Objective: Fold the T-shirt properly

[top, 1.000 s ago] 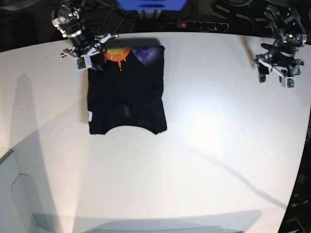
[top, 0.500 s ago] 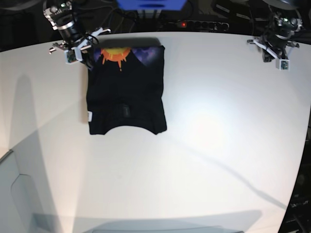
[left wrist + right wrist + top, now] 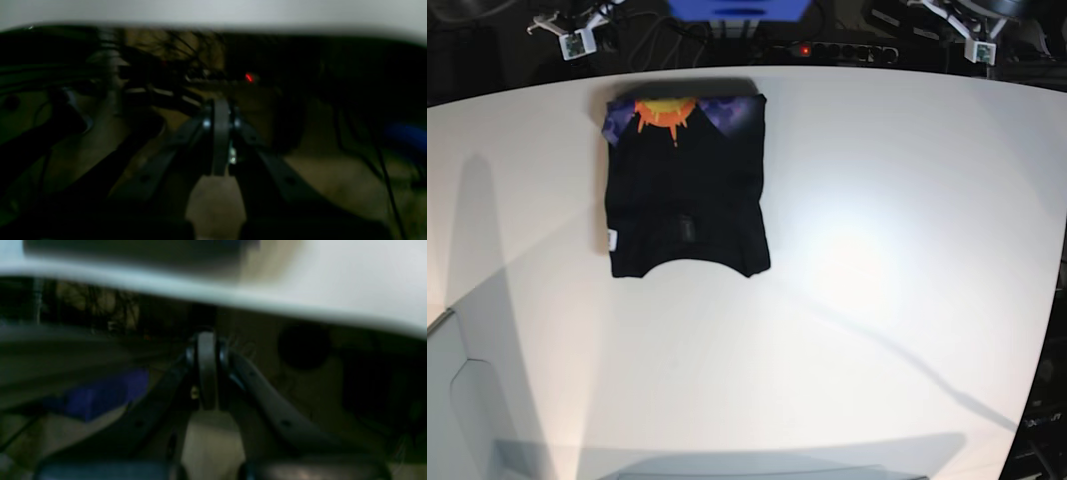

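I see the T-shirt [image 3: 684, 185] lying folded into a rectangle on the white table [image 3: 867, 270], at the far left part, its orange sun print at the far edge and a small white tag [image 3: 613, 240] at its left side. My left gripper [image 3: 221, 136] has its jaws pressed together on nothing. My right gripper [image 3: 206, 370] is likewise closed and empty. Both wrist views are blurred.

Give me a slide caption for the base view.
Folded black T-shirt lies on the white table, no gripper touching it.
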